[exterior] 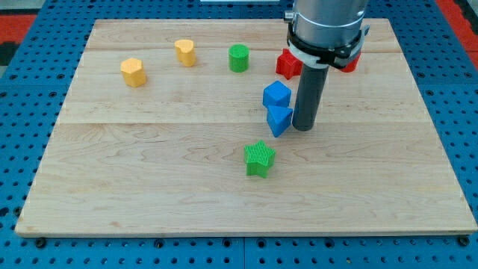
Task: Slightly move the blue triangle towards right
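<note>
**Operator:** Tip position first, please. Where is it relative to the target?

**Technician:** You will find my tip [302,128] just beside the blue triangle [278,119], on the view's right of it, touching or nearly so. You cannot settle contact from this angle. The rod hangs vertically from the arm's grey collar.

**Operator:** Where does the target itself sit?

**Technician:** You see it slightly right of the board's centre, directly below the blue cube [276,95] and touching it. The green star [259,158] lies apart, towards the view's bottom.

**Operator:** Does that placement suit a rightward push?

**Technician:** In my judgement, no. You need the rod on the block's left face to drive it right; at present it stands on the side the block must travel towards. Expect to route around the triangle without disturbing the cube.

**Operator:** State of the pincer?

**Technician:** You have none fitted. The arm ends in a plain rod, so nothing opens or closes.

**Operator:** Other items, and any markings?

**Technician:** You have two yellow blocks [133,72] and a green cylinder [238,57] near the view's top, and red blocks [289,64] partly hidden behind the arm. No readable brand, label or writing appears on the wooden board [149,187] or blocks.
</note>
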Robot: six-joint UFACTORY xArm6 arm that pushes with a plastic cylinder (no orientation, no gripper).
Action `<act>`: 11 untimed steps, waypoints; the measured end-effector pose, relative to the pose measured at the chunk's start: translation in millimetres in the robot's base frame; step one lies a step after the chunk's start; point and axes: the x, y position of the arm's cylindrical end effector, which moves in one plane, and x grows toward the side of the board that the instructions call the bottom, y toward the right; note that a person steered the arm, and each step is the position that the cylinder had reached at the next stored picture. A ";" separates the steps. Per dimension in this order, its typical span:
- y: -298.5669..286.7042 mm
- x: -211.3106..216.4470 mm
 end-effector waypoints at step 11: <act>-86.8 19.6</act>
